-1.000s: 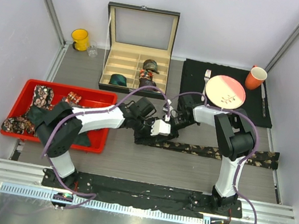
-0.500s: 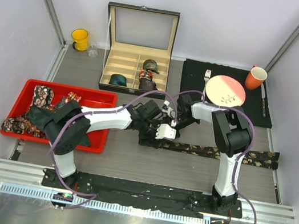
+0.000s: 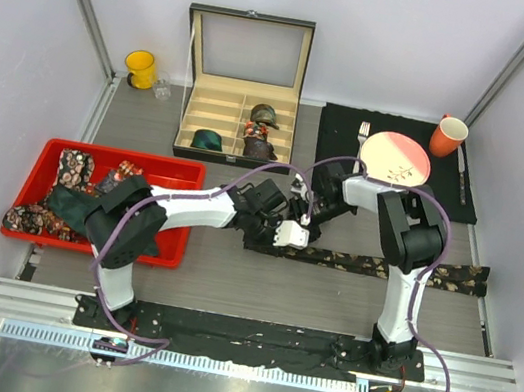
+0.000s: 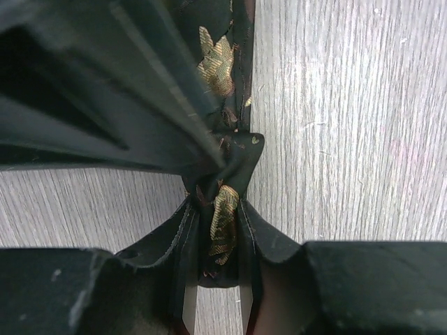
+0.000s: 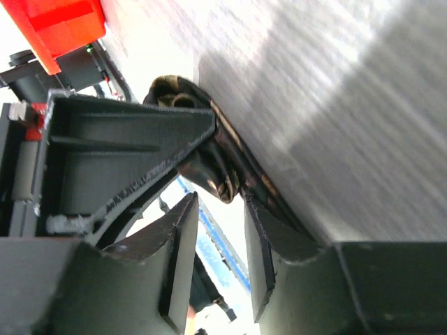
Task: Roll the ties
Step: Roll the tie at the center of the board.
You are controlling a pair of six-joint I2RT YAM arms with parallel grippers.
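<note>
Well in front of the box (image 3: 247,51), toward the arm bases, a floral tie (image 3: 381,268) lies flat as a long strip running off past the box's right side. Its left end sits in front of the box's right half, and both grippers meet there. My left gripper (image 4: 213,234) is clenched on that end, and its wrist view shows the fabric bunched and pinched between the fingers. My right gripper (image 5: 220,209) faces it from the box side, fingers a little apart with the folded wad at their tips. I cannot tell whether it grips or only steadies. I judge this to be the start of the roll, with the first turn barely formed and nearly the whole strip unrolled. Next I would want the pinched end turned over along the strip, toward the box's right, while the other gripper holds the coil snug so it does not spring loose. Left of the box and nearer, the tray (image 3: 160,170) holds loose ties (image 3: 69,167). Inside the box, rolled ties (image 3: 263,113) sit in compartments.
</note>
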